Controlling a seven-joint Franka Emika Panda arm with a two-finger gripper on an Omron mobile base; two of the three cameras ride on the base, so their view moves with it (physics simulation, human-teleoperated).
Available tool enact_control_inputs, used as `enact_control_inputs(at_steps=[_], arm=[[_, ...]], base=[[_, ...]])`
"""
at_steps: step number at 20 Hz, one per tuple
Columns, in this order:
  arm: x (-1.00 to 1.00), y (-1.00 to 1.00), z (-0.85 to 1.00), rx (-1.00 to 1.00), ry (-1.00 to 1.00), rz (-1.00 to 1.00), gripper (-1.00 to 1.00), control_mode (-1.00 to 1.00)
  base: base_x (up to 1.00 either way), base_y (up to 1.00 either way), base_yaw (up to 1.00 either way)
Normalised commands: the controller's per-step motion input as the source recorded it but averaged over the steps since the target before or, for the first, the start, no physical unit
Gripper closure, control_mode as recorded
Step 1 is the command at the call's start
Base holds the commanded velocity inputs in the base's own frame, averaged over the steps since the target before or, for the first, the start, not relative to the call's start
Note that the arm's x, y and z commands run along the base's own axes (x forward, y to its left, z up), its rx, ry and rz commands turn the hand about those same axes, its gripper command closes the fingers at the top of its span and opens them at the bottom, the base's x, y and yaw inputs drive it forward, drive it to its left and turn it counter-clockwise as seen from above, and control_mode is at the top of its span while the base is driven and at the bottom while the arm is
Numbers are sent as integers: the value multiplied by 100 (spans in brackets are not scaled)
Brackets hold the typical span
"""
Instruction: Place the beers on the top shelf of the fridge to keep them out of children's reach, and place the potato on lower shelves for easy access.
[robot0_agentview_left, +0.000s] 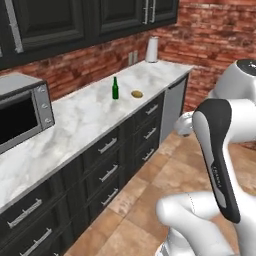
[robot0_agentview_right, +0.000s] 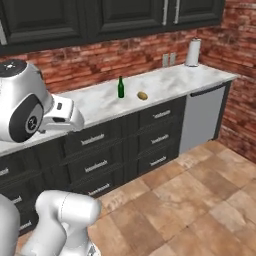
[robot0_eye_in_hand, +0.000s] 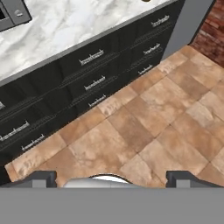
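Glossy white arm (robot0_agentview_left: 220, 150), rounded dark joint covers

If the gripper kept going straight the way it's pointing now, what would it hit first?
Most likely the tiled floor. In the hand view the open gripper looks down at bare tiles in front of the dark drawers, with nothing between. Depth is hard to judge.

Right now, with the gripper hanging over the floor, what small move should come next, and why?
Probably drive the base toward the counter. The green bottle and the potato sit apart on it, well beyond the arm, while the gripper is open and empty, aimed at the floor tiles in front of the drawers. Closing that gap likely comes before any grasp.
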Motion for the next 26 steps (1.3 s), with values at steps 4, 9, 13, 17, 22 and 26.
enact_control_inputs(at_steps=[4, 9, 13, 17, 22, 26], arm=[[0, 0, 0, 0, 0, 0, -100, 100], [0, 0, 0, 0, 0, 0, -100, 100], [0, 0, 0, 0, 0, 0, -100, 100], [0, 0, 0, 0, 0, 0, -100, 100], [0, 0, 0, 0, 0, 0, -100, 100], [0, 0, 0, 0, 0, 0, -100, 100]], base=[[100, -15, 0], [100, -44, 25], [100, -59, 46], [100, -62, 48], [88, -60, 45], [74, -32, 44]])
